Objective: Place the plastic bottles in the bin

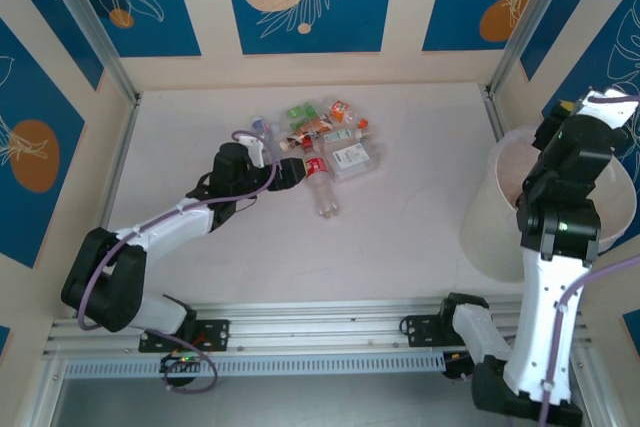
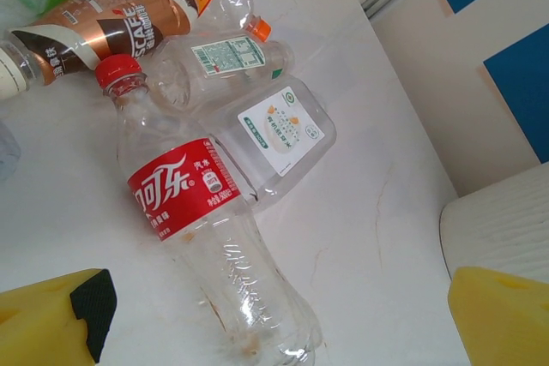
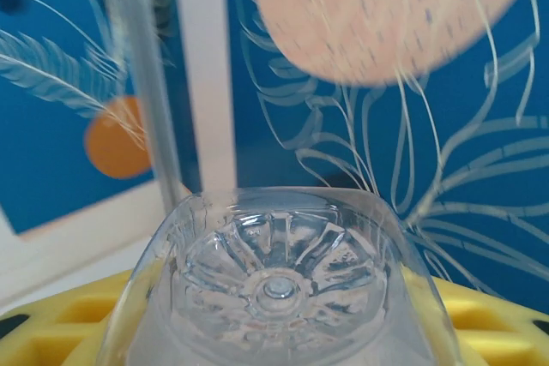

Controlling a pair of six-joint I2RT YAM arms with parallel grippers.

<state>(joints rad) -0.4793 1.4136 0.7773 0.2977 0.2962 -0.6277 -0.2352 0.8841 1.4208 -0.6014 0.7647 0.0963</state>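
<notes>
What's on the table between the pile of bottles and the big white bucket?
Nothing: in the top view, bare table runs from the bottles to the bucket.

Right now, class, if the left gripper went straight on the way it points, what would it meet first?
Probably the red-labelled cola bottle, lying on the table just ahead of the open left gripper; depth is hard to judge.

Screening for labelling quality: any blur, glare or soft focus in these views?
Top external: evenly lit, sharp. Left wrist: red-labelled bottle crisp, yellow fingers at the bottom soft. Right wrist: clear bottle base close and fairly sharp, wall pattern behind blurred.
</notes>
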